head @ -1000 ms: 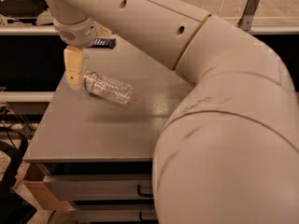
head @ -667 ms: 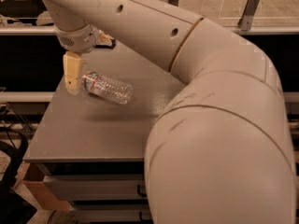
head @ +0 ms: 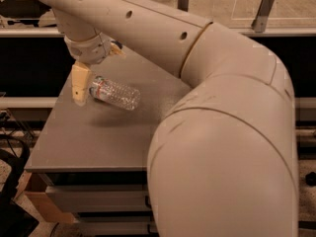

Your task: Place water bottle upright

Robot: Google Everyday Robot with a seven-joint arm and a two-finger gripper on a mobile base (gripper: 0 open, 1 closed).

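The water bottle (head: 114, 94) is a small clear ribbed bottle with a white label. It lies on its side on the grey table (head: 98, 137), left of the middle, with its label end pointing left towards the gripper. My gripper (head: 80, 90) hangs from the big cream arm (head: 163, 28) and points down. It is right at the bottle's left end, close above the table top. The cap is hidden behind the gripper.
The arm's large elbow (head: 227, 162) fills the right and front of the view and hides the table's right half. Drawers (head: 94, 201) sit under the table. A cardboard box (head: 37, 201) and black cables (head: 10, 157) are at the lower left. A white rail (head: 29, 33) runs behind.
The gripper has come down a little towards the table at the bottle's left end. The bottle has not moved.
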